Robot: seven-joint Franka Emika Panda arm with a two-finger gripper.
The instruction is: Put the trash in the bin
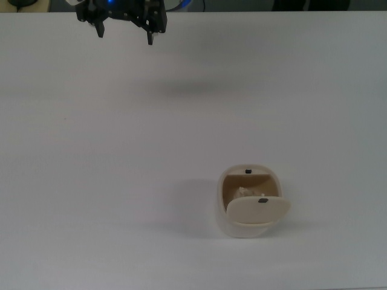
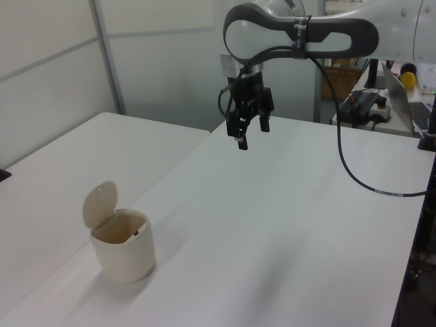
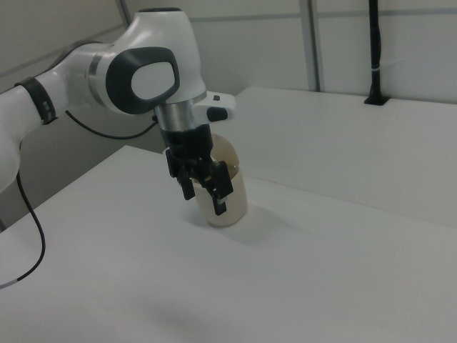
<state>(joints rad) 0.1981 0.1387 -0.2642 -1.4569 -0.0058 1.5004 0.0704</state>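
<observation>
Hovering open-jawed, gripper [image 1: 124,33] (far from bin [image 1: 249,208]) near table [image 1: 91,181] edge.

The top view looks straight down on the tabletop [image 1: 91,151]. The left view and right view look across it from opposite sides.

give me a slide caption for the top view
Trash sits inside the open bin; the empty, open gripper hangs far away.
</observation>
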